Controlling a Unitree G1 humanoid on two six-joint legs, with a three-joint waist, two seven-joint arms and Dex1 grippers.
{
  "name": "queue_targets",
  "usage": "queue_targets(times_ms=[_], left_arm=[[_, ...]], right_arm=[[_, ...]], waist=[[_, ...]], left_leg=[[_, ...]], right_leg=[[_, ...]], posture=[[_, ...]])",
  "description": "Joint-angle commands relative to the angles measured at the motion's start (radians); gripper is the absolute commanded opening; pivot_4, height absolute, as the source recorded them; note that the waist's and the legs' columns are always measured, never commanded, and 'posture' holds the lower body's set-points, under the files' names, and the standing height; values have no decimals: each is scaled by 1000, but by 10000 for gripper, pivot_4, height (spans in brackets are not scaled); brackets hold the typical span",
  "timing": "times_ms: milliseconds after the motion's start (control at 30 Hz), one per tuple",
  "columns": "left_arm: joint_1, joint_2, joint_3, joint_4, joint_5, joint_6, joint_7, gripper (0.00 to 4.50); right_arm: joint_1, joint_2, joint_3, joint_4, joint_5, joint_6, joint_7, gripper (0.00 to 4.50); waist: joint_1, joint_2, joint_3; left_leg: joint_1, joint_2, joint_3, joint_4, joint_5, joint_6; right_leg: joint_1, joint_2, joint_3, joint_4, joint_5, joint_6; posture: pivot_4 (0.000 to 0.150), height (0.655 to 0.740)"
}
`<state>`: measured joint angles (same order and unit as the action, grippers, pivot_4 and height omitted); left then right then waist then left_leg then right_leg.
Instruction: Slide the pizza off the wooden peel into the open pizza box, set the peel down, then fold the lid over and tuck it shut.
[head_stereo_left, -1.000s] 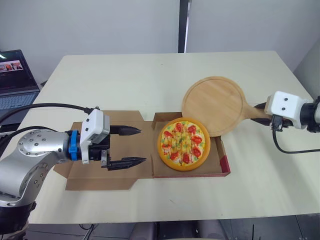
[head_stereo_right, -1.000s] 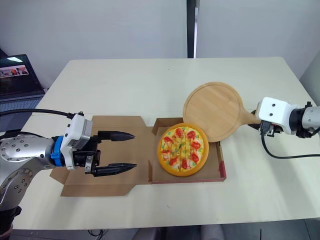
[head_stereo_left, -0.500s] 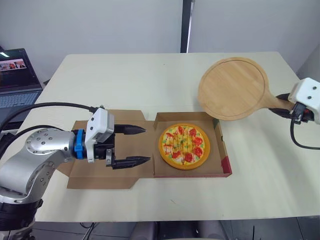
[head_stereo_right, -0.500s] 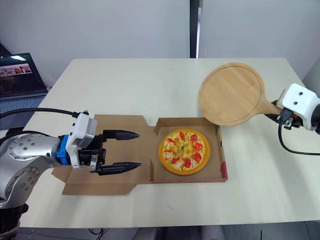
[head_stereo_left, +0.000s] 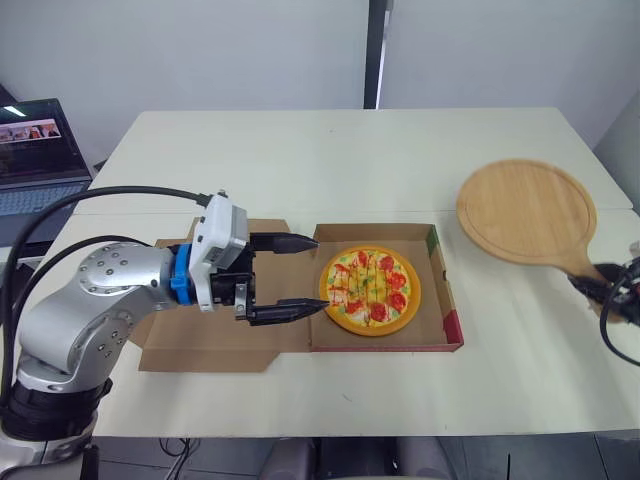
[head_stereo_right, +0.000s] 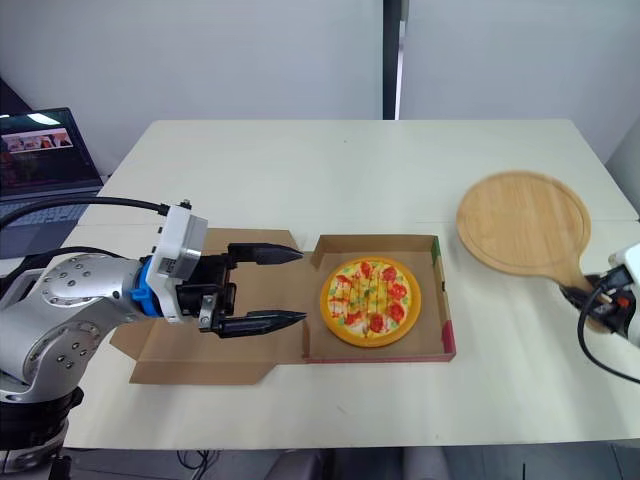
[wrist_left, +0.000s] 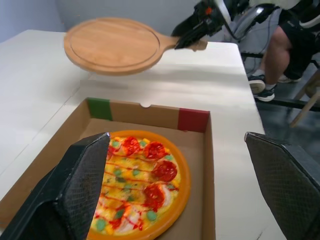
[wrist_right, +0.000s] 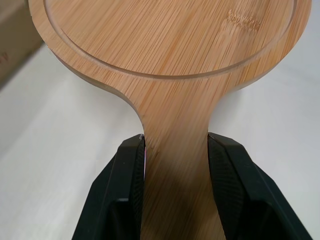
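Pale worktop (head_stereo_left: 330, 160) backed by grey wall (head_stereo_left: 200, 50) | left tool (head_stereo_left: 320, 273) held apart | right tool (wrist_right: 176, 145) clamped on round wooden peel (head_stereo_left: 525, 210)

The left arm (head_stereo_left: 105, 295) is bent at the elbow, and its wrist is turned in across the front. The left gripper (head_stereo_left: 316, 275) lies flat. Its two black fingers (head_stereo_left: 283, 313) are spread wide apart with nothing between them. The right gripper (wrist_right: 176, 147) squeezes the handle of the peel (wrist_right: 170, 45), with one finger on each side.
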<state>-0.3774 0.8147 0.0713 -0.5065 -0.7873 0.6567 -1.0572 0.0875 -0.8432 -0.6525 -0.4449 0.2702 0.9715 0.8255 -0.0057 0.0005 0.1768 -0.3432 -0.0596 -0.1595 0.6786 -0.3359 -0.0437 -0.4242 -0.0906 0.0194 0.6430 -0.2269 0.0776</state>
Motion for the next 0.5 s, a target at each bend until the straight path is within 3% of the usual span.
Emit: queue_targets(times_ms=[33,467,500], left_arm=[[-63,-42,-38,-16,-15,4,20,45000],[-150,-133,-130,8,23,12,62,45000],[-152,-137,-131,10,26,10,64,45000]], right_arm=[[-17,14,-20,-32,9,30,-76,15478],[-55,98,89,154,4,10,-244,15478],[-49,102,88,150,8,16,-247,23044]], waist=[[0,0,0],[-1,0,-1],[-1,0,-1]], left_leg=[[0,0,0,0,0,0],[5,0,1,0,1,-1],[5,0,1,0,1,-1]], right_leg=[[0,0,0,0,0,0],[4,1,2,1,0,0],[4,1,2,1,0,0]], posture=[[1500,7400],[1500,7400],[1500,7400]])
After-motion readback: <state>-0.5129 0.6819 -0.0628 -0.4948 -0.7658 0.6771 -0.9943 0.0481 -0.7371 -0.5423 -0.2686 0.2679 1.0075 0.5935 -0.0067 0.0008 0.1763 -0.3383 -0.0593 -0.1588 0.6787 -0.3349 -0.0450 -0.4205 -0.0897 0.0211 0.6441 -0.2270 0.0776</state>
